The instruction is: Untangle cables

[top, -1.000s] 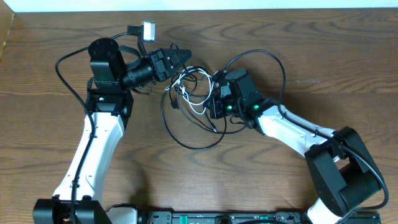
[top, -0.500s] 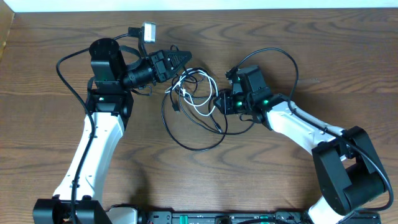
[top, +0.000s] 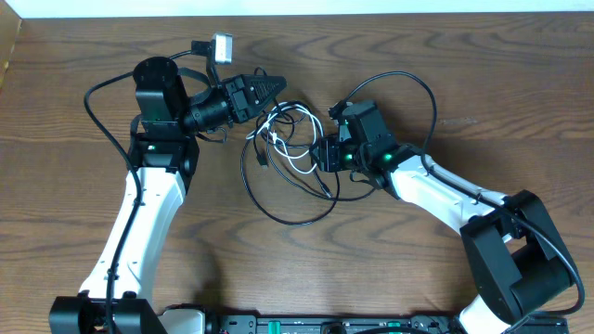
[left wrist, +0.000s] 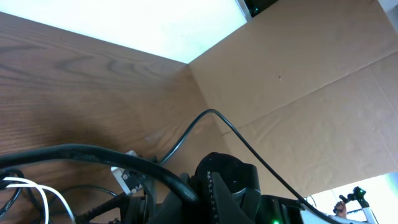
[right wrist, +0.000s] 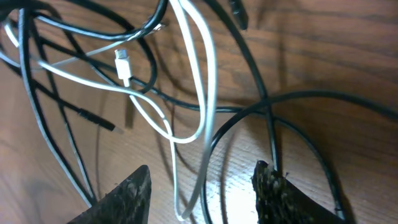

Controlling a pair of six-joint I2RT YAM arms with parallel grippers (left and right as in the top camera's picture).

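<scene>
My right gripper [right wrist: 200, 190] is spread open low over the cables [top: 286, 139], with black strands running between its fingertips. Just past them, the white cable [right wrist: 208, 81] curls around its small plug [right wrist: 123, 65]. The whole tangle lies mid-table [top: 390, 269] between both arms. My left gripper [top: 267, 89] sits at the tangle's far edge, and I cannot tell its grip.

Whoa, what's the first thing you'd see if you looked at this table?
The messy knot of cables in the middle of the wooden table jumps out first: thin black loops with one bright white cable winding through them. Next come the left arm and right arm leaning in from either side, the right gripper open over the tangle.
</scene>
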